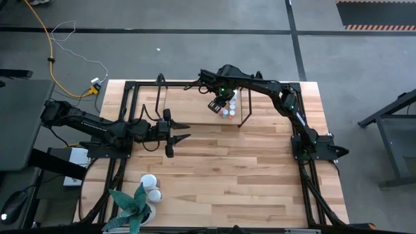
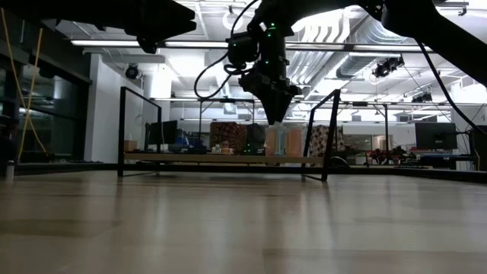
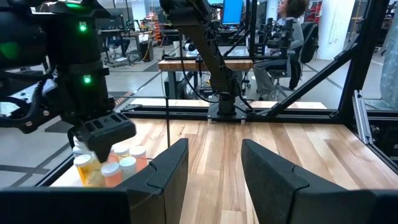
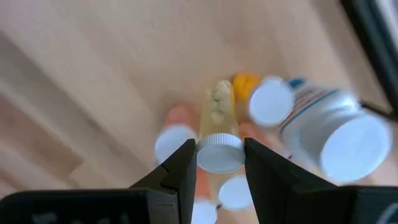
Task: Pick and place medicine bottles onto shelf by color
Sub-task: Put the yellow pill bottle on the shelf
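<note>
Capped bottle (image 4: 219, 140) between right jaws, crowded.

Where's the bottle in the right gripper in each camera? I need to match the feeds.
High view: hidden under the right gripper over the shelf.
Low view: cannot make it out.
Left wrist view: held bottle, yellowish, under that gripper.
Right wrist view: centre, white cap between the fingers.
Shared landmark: the shelf's bottle cluster.

Medicine bottles (image 1: 228, 112) stand clustered at the right end of the shelf (image 1: 188, 104), a low light-wood board framed by black tube hoops. One clear yellow bottle (image 4: 219, 134) with a white cap sits between the right gripper's (image 4: 219, 163) fingers; two white bottles (image 1: 151, 188) rest near the table's front-left corner.
</note>
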Controlling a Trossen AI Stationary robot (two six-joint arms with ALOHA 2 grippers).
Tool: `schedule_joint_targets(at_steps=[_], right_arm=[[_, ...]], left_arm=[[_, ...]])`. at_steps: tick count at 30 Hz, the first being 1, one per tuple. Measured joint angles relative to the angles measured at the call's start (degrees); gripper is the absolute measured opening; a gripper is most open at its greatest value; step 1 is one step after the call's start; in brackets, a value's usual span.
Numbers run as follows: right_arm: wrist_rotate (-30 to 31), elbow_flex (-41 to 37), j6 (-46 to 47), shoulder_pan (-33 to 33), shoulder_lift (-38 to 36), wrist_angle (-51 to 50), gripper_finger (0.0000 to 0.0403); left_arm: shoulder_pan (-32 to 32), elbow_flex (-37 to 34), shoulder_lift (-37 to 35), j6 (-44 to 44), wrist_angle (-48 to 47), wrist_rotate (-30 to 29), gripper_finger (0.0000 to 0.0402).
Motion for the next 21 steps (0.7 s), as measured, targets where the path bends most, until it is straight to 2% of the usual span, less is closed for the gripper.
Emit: schedule_joint_targets(at_steps=[21], right_arm=[[-1.17,-0.02,1.44,-0.72,0.00,-3.45,0.0108]], left_arm=[[-0.01,0.00,0.02,0.00,0.00,0.00,0.0140]])
